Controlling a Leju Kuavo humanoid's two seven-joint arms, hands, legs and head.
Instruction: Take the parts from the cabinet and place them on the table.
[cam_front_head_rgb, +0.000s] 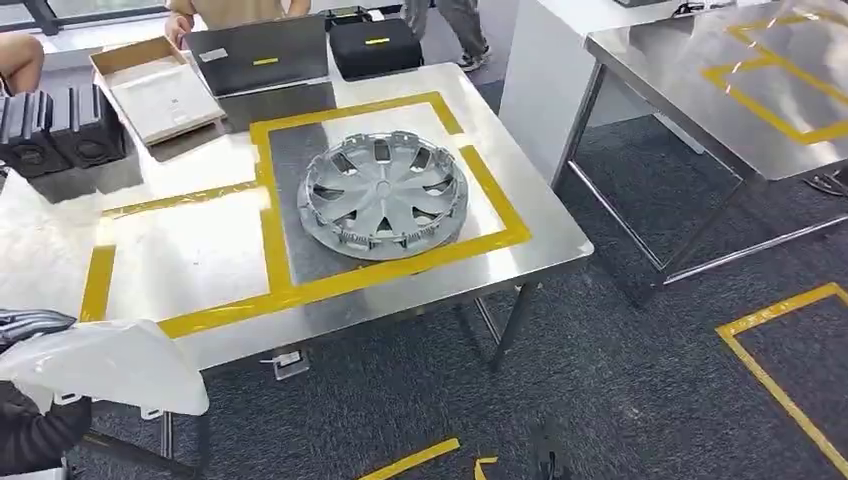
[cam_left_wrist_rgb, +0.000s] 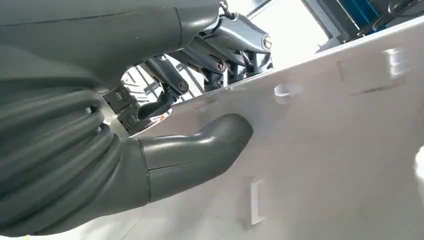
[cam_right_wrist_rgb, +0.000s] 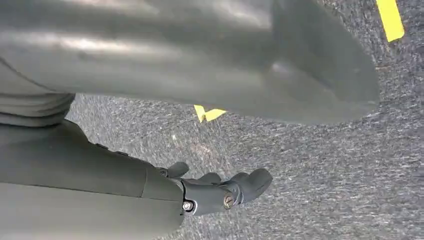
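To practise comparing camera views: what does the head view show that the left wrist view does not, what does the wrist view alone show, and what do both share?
Head view alone: the steel table with yellow tape squares, a silver hubcap lying in one, and black cases at the far edge. Left wrist view alone: the left hand close up, thumb pressed on a white panel, fingers over its edge. Shared: that white panel, seen low at the head view's left edge.
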